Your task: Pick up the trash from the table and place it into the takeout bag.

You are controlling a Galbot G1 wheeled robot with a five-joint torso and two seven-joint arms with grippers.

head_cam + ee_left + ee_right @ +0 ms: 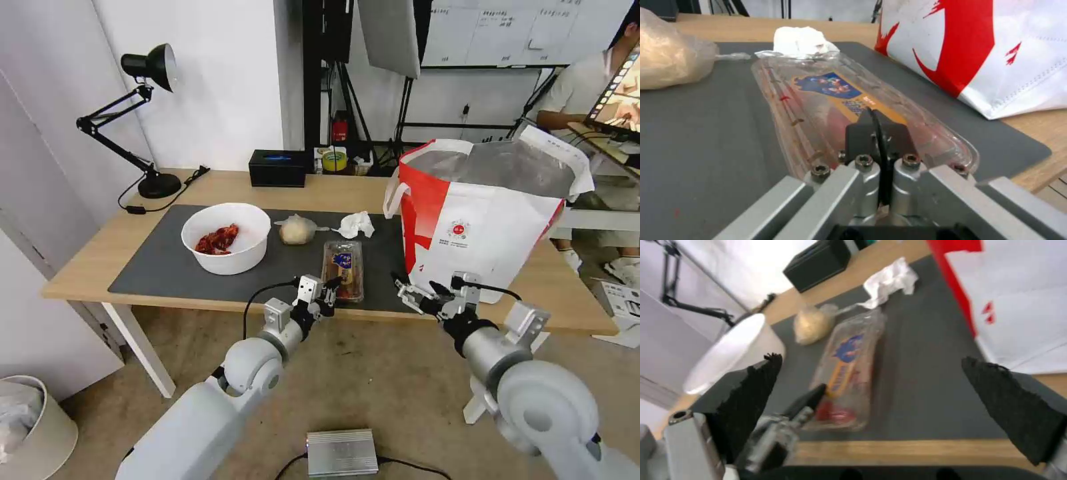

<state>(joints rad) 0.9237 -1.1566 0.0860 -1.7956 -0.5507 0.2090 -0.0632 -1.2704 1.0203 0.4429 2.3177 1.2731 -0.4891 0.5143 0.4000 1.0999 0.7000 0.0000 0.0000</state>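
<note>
On the table (100,257), the dark mat (157,270) carries the trash. A white bowl (257,230) holds red scraps; to its right lie a clear bag with a beige lump (297,230), a crumpled tissue (355,225) and a clear hinged tray (343,263). My left gripper (331,288) is shut, its tips over the tray's (826,90) near left end; I cannot see whether any rim is pinched. My right gripper (417,293) is open at the table's front edge, just in front of the takeout bag (493,227), which stands open at the right.
A black box (277,167) and a tape roll (335,160) sit at the table's back edge. A black desk lamp (159,183) stands at the back left. On the floor are a white bin (27,427) and a silver box (342,452).
</note>
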